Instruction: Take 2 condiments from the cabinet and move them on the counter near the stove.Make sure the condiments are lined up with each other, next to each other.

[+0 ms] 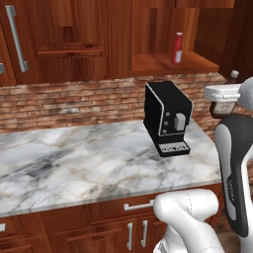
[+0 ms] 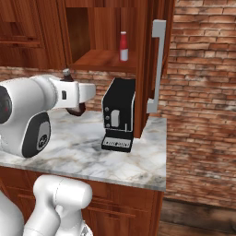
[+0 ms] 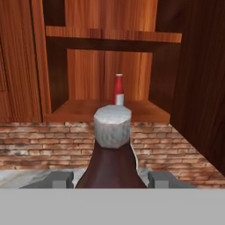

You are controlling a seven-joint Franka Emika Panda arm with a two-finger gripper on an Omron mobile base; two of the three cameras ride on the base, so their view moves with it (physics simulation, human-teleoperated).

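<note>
While the slim red bottle [image 3: 118, 89] stands upright on the shelf of the open cabinet niche [image 1: 168, 63], the end effector [image 3: 112, 176] is clenched on the dark maroon bottle [image 3: 110, 167], one finger on each side of its body. That bottle, with a grey cap, hangs in the air left of the black coffee machine [image 2: 119, 114], above the marble bench [image 1: 99, 158]. Behind runs a brick backsplash [image 1: 74, 104].
</note>
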